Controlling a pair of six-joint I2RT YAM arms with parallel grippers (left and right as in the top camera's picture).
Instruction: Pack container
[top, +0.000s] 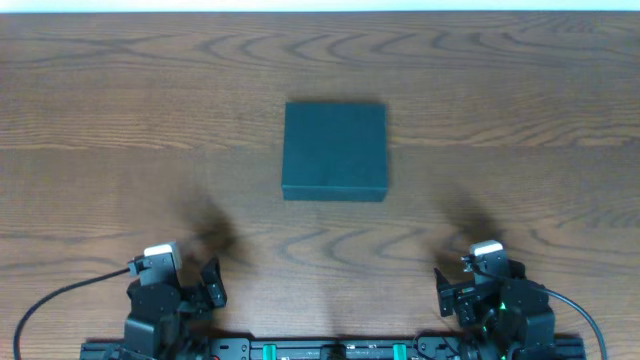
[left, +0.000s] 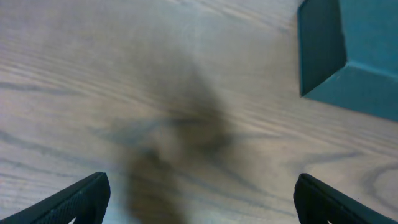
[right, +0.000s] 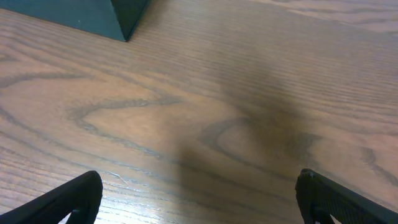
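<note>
The container (top: 334, 150), a dark teal square box with its lid shut, sits at the middle of the wooden table. A corner of it shows at the top right of the left wrist view (left: 348, 50) and at the top left of the right wrist view (right: 81, 15). My left gripper (top: 190, 285) is open and empty at the front left, well short of the box. My right gripper (top: 465, 290) is open and empty at the front right. Both sets of fingers show wide apart over bare wood in the wrist views (left: 199, 199) (right: 199, 199). No snack packets are in view.
The wooden table (top: 100, 120) runs to the far edge at the top of the overhead view. The arms' base rail (top: 330, 350) lies along the front edge. Arm shadows fall on the wood in front of each gripper.
</note>
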